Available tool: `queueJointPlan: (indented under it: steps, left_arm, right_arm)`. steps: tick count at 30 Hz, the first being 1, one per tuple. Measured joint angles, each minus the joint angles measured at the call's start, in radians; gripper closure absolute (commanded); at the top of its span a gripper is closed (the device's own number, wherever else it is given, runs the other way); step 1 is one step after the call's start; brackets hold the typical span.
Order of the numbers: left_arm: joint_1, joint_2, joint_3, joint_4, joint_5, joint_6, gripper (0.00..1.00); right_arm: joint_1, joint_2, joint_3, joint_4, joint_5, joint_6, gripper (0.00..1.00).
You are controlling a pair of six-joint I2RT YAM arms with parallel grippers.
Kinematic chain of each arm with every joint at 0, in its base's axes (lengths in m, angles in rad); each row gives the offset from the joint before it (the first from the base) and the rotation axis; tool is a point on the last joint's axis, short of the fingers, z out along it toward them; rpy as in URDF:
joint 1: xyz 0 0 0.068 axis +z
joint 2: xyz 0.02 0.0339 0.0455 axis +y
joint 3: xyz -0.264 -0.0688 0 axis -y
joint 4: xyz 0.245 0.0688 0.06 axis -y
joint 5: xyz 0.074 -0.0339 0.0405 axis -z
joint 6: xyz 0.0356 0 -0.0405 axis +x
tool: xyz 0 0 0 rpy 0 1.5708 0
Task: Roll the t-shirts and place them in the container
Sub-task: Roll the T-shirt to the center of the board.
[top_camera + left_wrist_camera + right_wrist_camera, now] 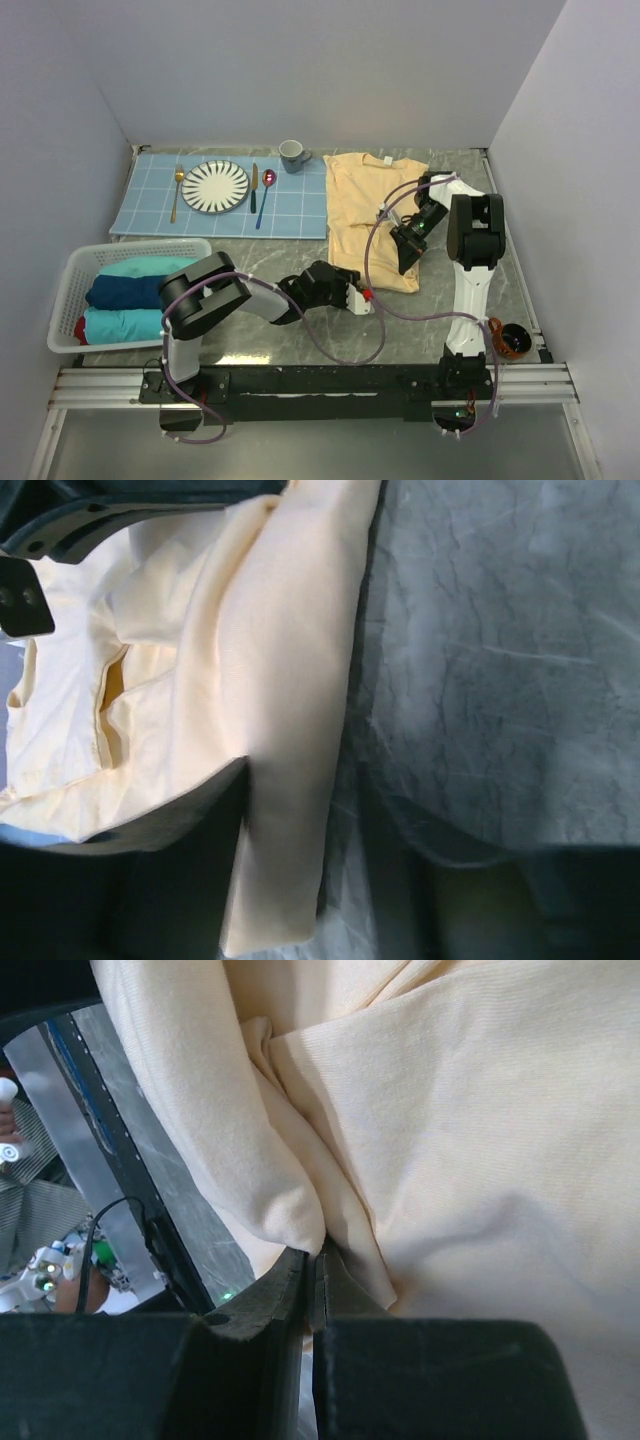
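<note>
White walls (300, 60) box in a grey marble table (400, 335), and the pale yellow t-shirt (360, 195) lies spread at its far right, one edge hidden under the right arm. At the left, a white basket (70, 270) holds a navy t-shirt (125, 292) and a teal t-shirt (125, 325) (both partly hidden by the left arm). The right gripper (313, 1265) is pinched tight on a shirt fold. The left gripper (300, 780) stands parted astride the hem, one finger only a blur.

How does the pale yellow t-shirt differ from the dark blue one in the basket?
The pale yellow cloth t-shirt lies spread on the table; the dark blue cloth t-shirt is a bundle in the white plastic basket. The right gripper pinches the yellow one; no gripper touches the blue one. Both are plain.
</note>
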Motion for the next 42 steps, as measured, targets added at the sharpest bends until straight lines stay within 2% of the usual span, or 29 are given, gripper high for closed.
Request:
queueJointPlan:
  steps: [2, 3, 6, 7, 9, 11, 14, 16, 20, 22, 26, 30, 34, 42]
  left_arm:
    - [-0.003, 0.009, 0.001, -0.003, -0.01, 0.018, 0.79]
    - [-0.004, 0.009, 0.001, -0.018, -0.01, 0.03, 0.86]
    - [-0.004, 0.009, 0.013, -0.061, 0.005, 0.042, 0.94]
    - [-0.004, 0.007, 0.02, -0.083, 0.013, 0.045, 0.94]
    - [-0.003, 0.0, 0.029, -0.114, 0.024, 0.04, 0.91]
    - [-0.001, -0.007, 0.036, -0.14, 0.032, 0.031, 0.84]
    - [0.0, -0.008, 0.039, -0.146, 0.034, 0.016, 0.78]
    - [0.0, -0.008, 0.042, -0.146, 0.028, 0.008, 0.78]
    - [0.011, 0.0, 0.075, -0.18, 0.035, -0.025, 0.75]
    - [0.021, 0.002, 0.097, -0.212, 0.055, -0.043, 0.75]
    - [0.043, 0.002, 0.144, -0.299, 0.117, -0.071, 0.78]
    - [0.06, 0.002, 0.193, -0.386, 0.176, -0.094, 0.86]
    - [0.072, 0.005, 0.231, -0.455, 0.233, -0.113, 0.92]
    - [0.11, 0.021, 0.288, -0.547, 0.336, -0.129, 0.94]
  right_arm:
    - [0.002, 0.006, 0.011, -0.006, 0.003, 0.008, 0.92]
    - [0.002, 0.011, 0.018, -0.011, 0.003, 0.012, 0.83]
    - [0.002, 0.021, 0.037, -0.019, -0.002, 0.033, 0.65]
    - [0.001, 0.023, 0.051, -0.018, -0.003, 0.045, 0.62]
    - [-0.008, 0.024, 0.086, -0.001, -0.014, 0.068, 0.47]
    - [-0.032, 0.021, 0.134, 0.037, -0.031, 0.089, 0.42]
    - [-0.084, -0.044, 0.131, 0.105, -0.054, 0.093, 0.38]
    - [-0.116, -0.161, 0.019, 0.176, -0.051, 0.089, 0.38]
    - [-0.13, -0.535, -0.339, 0.36, -0.017, 0.06, 0.39]
    - [-0.121, -0.729, -0.536, 0.51, 0.004, 0.027, 0.37]
    - [-0.101, -1.081, -0.903, 0.785, 0.013, -0.105, 0.17]
    - [-0.066, -1.334, -1.202, 1.02, -0.014, -0.254, 0.14]
    - [-0.029, -1.452, -1.358, 1.154, -0.042, -0.357, 0.13]
    - [0.047, -1.485, -1.45, 1.339, -0.033, -0.428, 0.12]
